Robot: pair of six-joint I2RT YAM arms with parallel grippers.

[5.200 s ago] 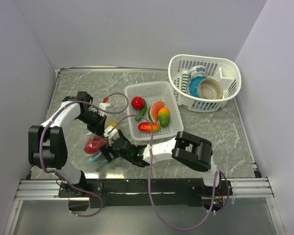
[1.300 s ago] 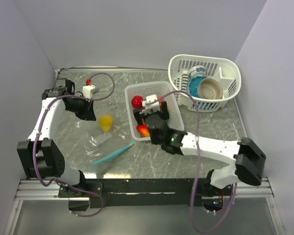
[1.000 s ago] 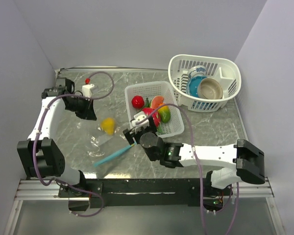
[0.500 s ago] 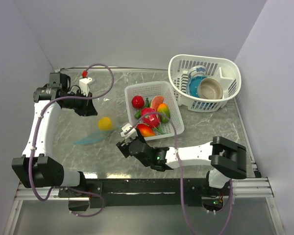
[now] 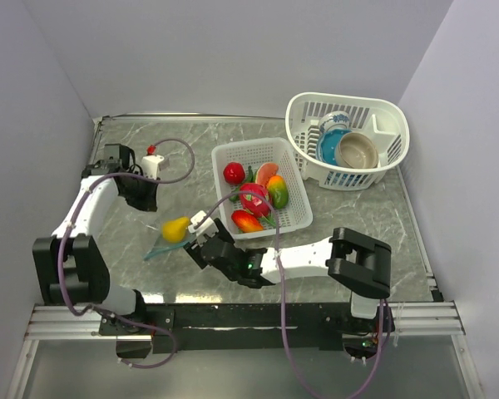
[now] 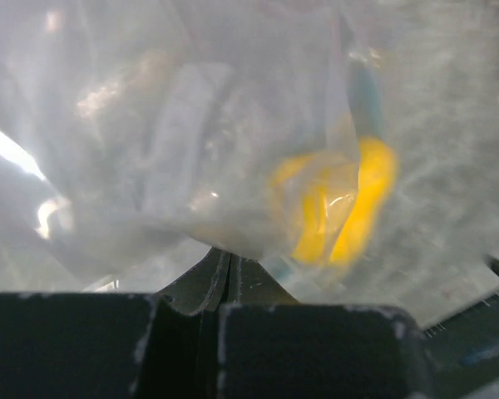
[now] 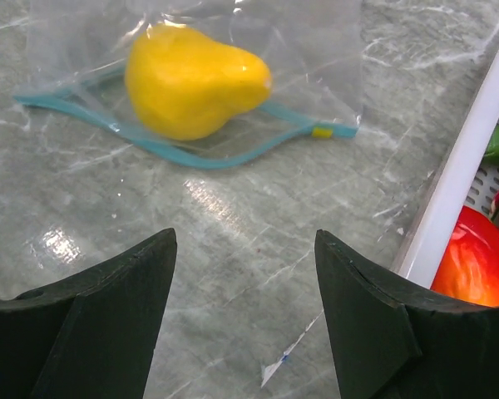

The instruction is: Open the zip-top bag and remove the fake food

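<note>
The clear zip-top bag hangs from my left gripper, which is shut on its closed end. Its teal zip strip lies open on the table. A yellow toy pear sits in the bag's mouth and shows in the right wrist view and the left wrist view. In the left wrist view my left gripper pinches the plastic. My right gripper is open and empty just in front of the bag's mouth. Other fake food lies in the white square basket.
The square basket's rim is close on my right gripper's right, with a red fruit behind it. A white oval basket at the back right holds a blue bowl and a tan bowl.
My right gripper has left the square basket and moved left to the bag's mouth. My left gripper has carried the bag nearer, and the pear has slid down to the mouth.
</note>
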